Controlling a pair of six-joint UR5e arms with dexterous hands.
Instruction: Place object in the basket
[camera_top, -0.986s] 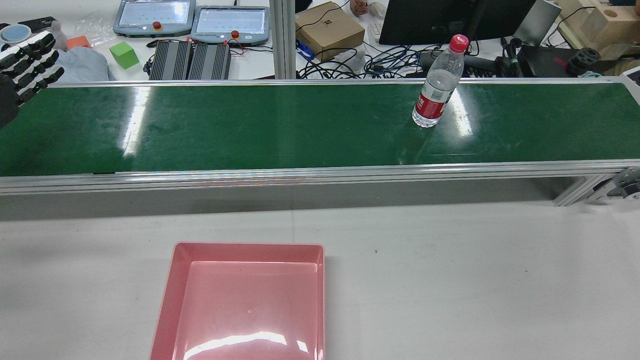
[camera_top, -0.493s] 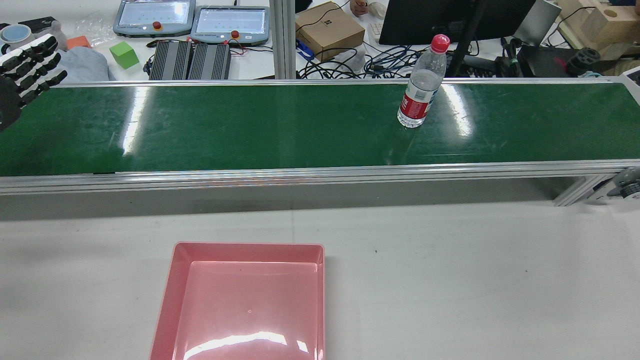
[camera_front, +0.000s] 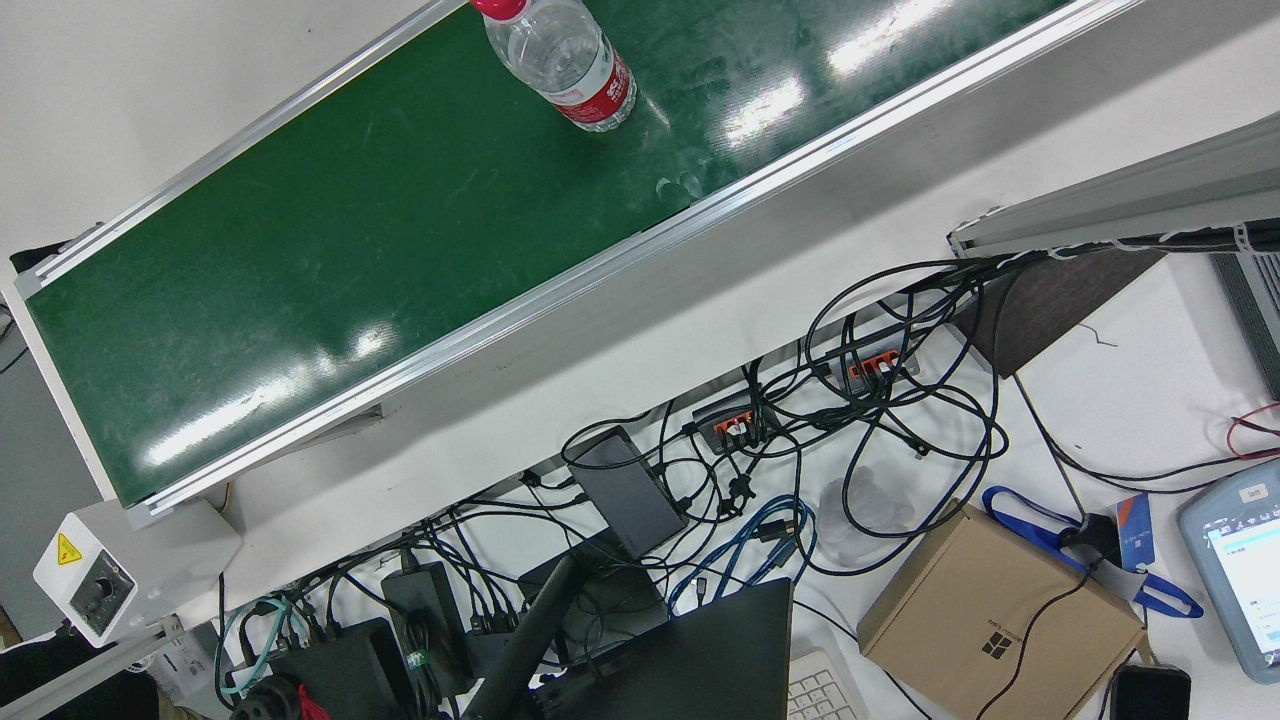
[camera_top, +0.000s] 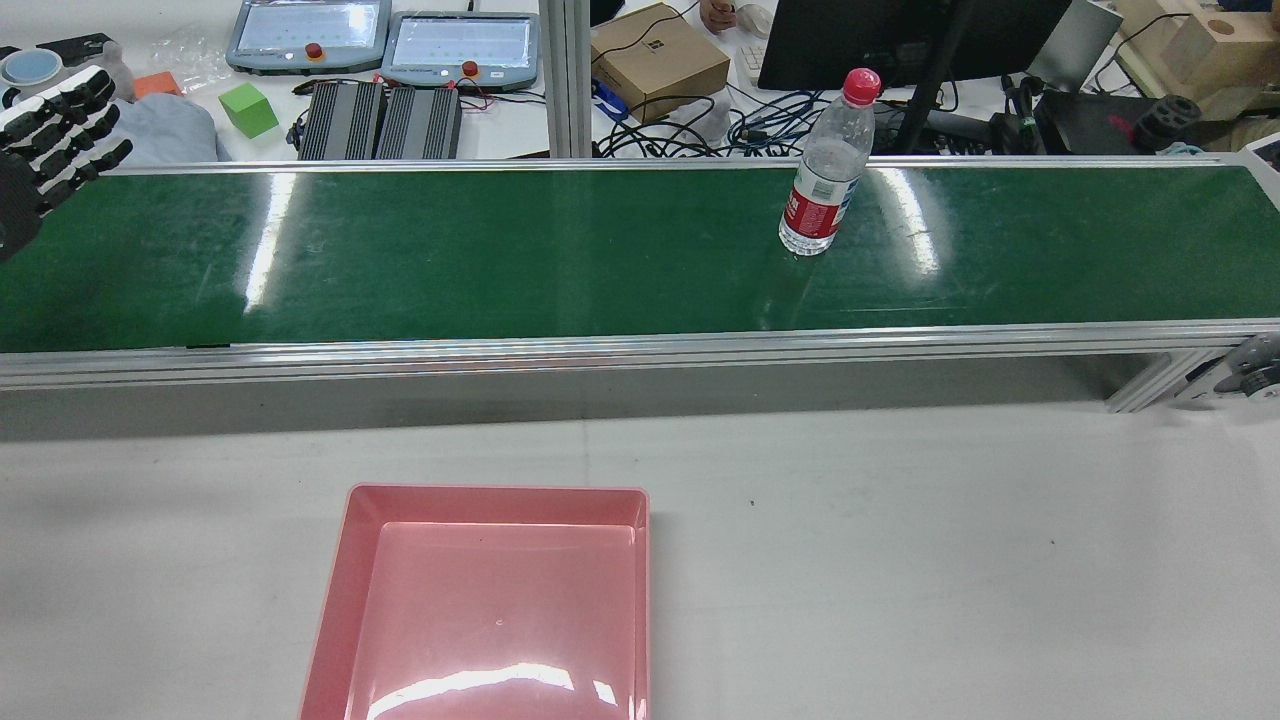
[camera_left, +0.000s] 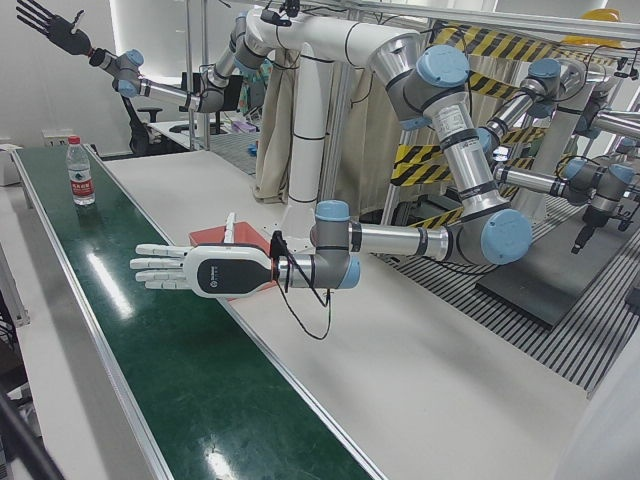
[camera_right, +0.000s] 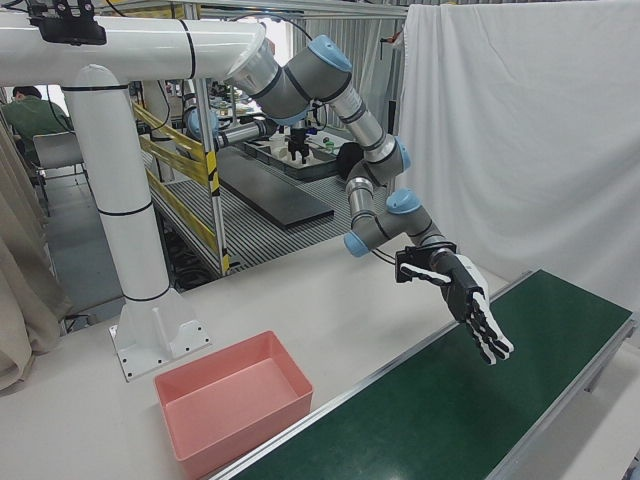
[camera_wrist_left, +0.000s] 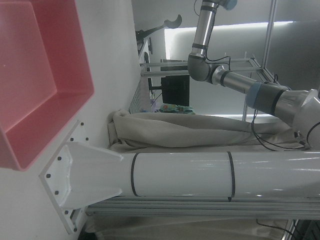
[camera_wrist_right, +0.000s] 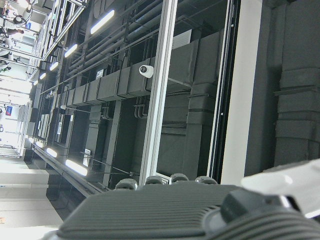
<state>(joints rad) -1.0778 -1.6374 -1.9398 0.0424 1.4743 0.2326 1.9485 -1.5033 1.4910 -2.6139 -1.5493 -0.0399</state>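
Green conveyor belt runs across in front of me, and the water bottle stands upright on it, red cap up and a red label round its lower part. In the rear view it is on the right part of the belt, nearer the far rail than the near one. The left-front view shows the same bottle at the far end of the belt.

My left hand hovers above the left end of the belt, flat and empty, with the fingers stretched out and slightly apart. It is well apart from the bottle and touches nothing.

My right hand is raised high above the station. Its fingers are fanned wide and it holds nothing. Its own camera looks up at ceiling lights and ducts.

The pink basket sits on the white table, on my side of the belt and left of centre. It is closer to the bottle than to my left hand.
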